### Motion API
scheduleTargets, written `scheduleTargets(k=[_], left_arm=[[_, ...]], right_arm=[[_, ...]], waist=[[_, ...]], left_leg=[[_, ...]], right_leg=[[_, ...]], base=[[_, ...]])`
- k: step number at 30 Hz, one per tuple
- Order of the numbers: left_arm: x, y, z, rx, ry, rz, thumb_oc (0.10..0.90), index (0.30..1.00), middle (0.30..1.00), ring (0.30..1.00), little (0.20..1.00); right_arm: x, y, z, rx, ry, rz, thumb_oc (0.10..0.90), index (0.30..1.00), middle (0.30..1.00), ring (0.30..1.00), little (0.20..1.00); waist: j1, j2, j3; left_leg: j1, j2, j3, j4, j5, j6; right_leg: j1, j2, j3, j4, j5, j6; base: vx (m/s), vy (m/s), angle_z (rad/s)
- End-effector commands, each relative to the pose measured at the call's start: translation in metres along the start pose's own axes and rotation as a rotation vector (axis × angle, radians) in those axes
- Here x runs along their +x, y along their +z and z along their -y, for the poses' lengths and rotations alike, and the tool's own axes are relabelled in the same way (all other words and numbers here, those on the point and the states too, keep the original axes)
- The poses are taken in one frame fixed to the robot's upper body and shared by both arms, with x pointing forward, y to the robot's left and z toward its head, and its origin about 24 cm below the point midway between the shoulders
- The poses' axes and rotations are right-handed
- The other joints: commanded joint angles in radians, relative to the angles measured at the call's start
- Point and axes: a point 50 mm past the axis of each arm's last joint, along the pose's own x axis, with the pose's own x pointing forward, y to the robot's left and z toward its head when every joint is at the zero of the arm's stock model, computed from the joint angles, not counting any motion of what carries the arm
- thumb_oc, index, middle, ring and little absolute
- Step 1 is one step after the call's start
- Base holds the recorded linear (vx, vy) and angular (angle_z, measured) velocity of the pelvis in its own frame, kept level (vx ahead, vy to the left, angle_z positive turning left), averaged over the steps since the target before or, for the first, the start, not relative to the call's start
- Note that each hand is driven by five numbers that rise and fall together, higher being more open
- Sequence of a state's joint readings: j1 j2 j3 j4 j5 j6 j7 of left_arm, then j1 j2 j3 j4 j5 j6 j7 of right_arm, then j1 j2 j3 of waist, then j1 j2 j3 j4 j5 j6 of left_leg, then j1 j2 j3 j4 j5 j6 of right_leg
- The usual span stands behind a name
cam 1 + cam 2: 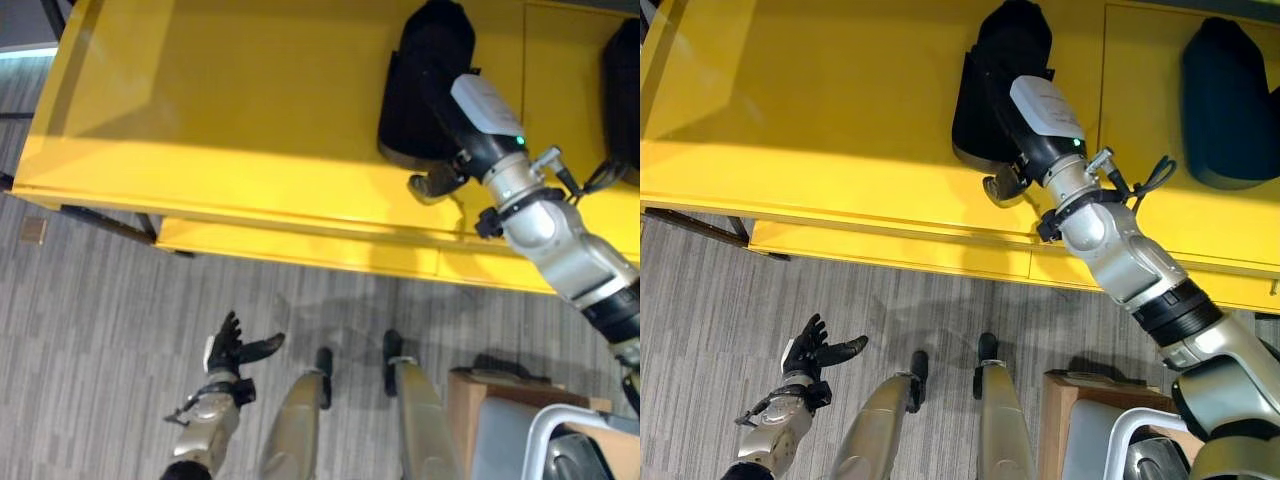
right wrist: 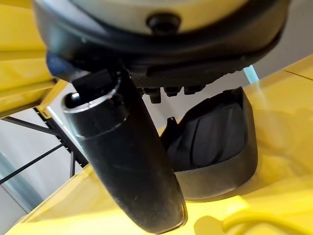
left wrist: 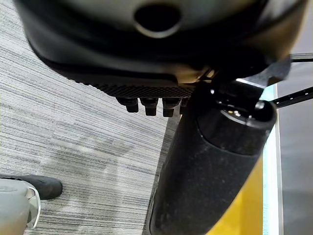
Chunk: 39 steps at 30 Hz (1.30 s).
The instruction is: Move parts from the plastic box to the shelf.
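Left hand [image 1: 232, 352] hangs low over the grey carpet floor [image 1: 90, 330], fingers spread and relaxed, thumb out, holding nothing; well apart from the shelf. Yellow shelf [image 1: 220, 120] spans the top of the head views, with a lower yellow ledge [image 1: 300, 250] just under its front edge. One black moulded part [image 1: 1002, 75] sits on the shelf top, near the front edge, toward the right half of the shelf; in the right wrist view it reads as a dark shell with a raised rim [image 2: 215, 142], resting flat on the yellow top. Right hand [image 1: 1012, 180] is stretched over the shelf front edge, right at the near end of that part; a greyish thumb or fingertip pokes out at the part's near rim. Right wrist view shows fingers extended above the part, not wrapped round it, thumb standing clear beside it, so the hand reads as released; can't tell whether the fingertips touch the part. Second black part [image 1: 1230, 105] lies further right on the shelf, past a panel seam, apart from the first. Brown cardboard box [image 1: 490, 400] on the floor at lower right.
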<state>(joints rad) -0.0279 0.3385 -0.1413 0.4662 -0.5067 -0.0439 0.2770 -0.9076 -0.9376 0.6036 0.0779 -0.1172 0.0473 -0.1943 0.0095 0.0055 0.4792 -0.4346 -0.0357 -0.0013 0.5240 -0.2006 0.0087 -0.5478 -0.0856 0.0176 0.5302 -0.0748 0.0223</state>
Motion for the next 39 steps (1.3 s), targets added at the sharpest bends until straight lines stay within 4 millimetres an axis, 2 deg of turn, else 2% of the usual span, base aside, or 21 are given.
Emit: scheduleTargets(k=[1,9,15,20,25,26,27,28,29,34,39], left_arm=[[-0.007,0.013,-0.03,0.014,0.078,0.085,0.9,1.0,1.0,1.0,1.0],[-0.006,0.011,-0.033,0.016,0.095,0.072,0.9,1.0,1.0,1.0,1.0],[-0.007,0.013,-0.03,-0.015,0.103,0.085,0.9,1.0,1.0,1.0,1.0],[-0.011,0.014,-0.027,-0.043,0.109,0.095,0.9,1.0,1.0,1.0,1.0],[-0.013,0.01,-0.025,-0.05,0.118,0.086,0.9,1.0,1.0,1.0,1.0],[-0.014,0.009,-0.023,-0.057,0.117,0.084,0.9,1.0,1.0,1.0,1.0],[-0.014,0.009,-0.023,-0.056,0.116,0.085,0.9,1.0,1.0,1.0,1.0],[-0.015,0.008,-0.02,-0.062,0.108,0.086,0.9,1.0,1.0,1.0,1.0],[-0.018,0.013,-0.016,-0.064,0.095,0.117,0.9,1.0,1.0,1.0,1.0],[-0.022,0.019,-0.021,-0.049,0.13,0.161,0.9,1.0,1.0,1.0,1.0],[-0.032,0.025,-0.028,-0.117,0.155,0.21,0.9,1.0,1.0,1.0,1.0]], right_arm=[[0.002,0.034,0.054,-0.053,-0.225,0.204,0.9,1.0,1.0,1.0,1.0],[-0.011,0.053,0.07,-0.035,-0.293,0.319,0.9,1.0,1.0,1.0,1.0],[-0.029,0.053,0.06,0.081,-0.318,0.327,0.9,1.0,1.0,1.0,1.0],[-0.055,0.041,0.038,0.254,-0.344,0.26,0.9,1.0,1.0,1.0,1.0],[-0.074,0.035,0.015,0.357,-0.344,0.191,0.9,1.0,1.0,1.0,1.0],[-0.079,0.033,0.005,0.414,-0.34,0.162,0.9,1.0,1.0,1.0,1.0],[-0.079,0.033,0.005,0.414,-0.341,0.162,0.9,1.0,1.0,1.0,1.0],[-0.083,0.031,-0.003,0.464,-0.33,0.133,0.9,1.0,1.0,1.0,1.0],[-0.099,0.021,-0.028,0.562,-0.286,0.029,0.9,1.0,1.0,1.0,1.0],[-0.117,0.008,-0.045,0.541,-0.249,-0.084,0.9,1.0,1.0,1.0,1.0],[-0.142,-0.011,-0.06,0.659,-0.265,-0.247,0.9,1.0,1.0,1.0,1.0]], waist=[[0.006,-0.023,-0.068],[-0.006,-0.026,-0.075],[-0.019,-0.024,-0.076],[-0.03,-0.019,-0.081],[-0.042,-0.014,-0.093],[-0.044,-0.013,-0.091],[-0.044,-0.013,-0.094],[-0.047,-0.013,-0.093],[-0.053,-0.012,-0.1],[-0.056,-0.01,-0.114],[-0.054,-0.008,-0.127]], left_leg=[[-0.004,0.006,0.028,-0.015,0.025,-0.006],[-0.002,0.007,0.031,-0.016,0.025,-0.006],[0.002,0.007,0.033,-0.024,0.027,-0.006],[0.011,0.007,0.03,-0.038,0.032,-0.005],[0.024,0.008,0.027,-0.063,0.043,-0.007],[0.034,0.008,0.026,-0.066,0.04,-0.008],[0.031,0.008,0.026,-0.069,0.046,-0.007],[0.038,0.009,0.025,-0.069,0.042,-0.008],[0.054,0.011,0.019,-0.089,0.051,-0.011],[0.07,0.011,0.009,-0.116,0.067,-0.015],[0.111,0.011,-0.01,-0.147,0.072,-0.019]], right_leg=[[0.074,0.017,0.049,0.059,-0.14,-0.006],[0.076,0.018,0.051,0.055,-0.137,-0.005],[0.082,0.021,0.052,0.044,-0.133,-0.003],[0.096,0.021,0.047,0.029,-0.129,-0.001],[0.107,0.021,0.047,0.014,-0.128,0.001],[0.116,0.021,0.046,0.013,-0.131,0.001],[0.113,0.021,0.046,0.009,-0.126,0.001],[0.121,0.02,0.045,0.008,-0.13,0.002],[0.138,0.018,0.039,-0.009,-0.129,0.004],[0.158,0.013,0.026,-0.033,-0.123,0.008],[0.199,0.008,0.011,-0.057,-0.126,0.012]], base=[[0.0,0.0,0.0],[0.0,0.0,-0.01],[0.0,0.0,-0.01],[0.0,-0.001,-0.01],[0.01,-0.003,-0.03],[0.01,-0.003,-0.08],[0.02,-0.01,-0.06],[0.02,-0.03,-0.08],[0.02,-0.03,-0.04],[0.01,-0.015,0.01],[0.03,-0.031,0.11]])
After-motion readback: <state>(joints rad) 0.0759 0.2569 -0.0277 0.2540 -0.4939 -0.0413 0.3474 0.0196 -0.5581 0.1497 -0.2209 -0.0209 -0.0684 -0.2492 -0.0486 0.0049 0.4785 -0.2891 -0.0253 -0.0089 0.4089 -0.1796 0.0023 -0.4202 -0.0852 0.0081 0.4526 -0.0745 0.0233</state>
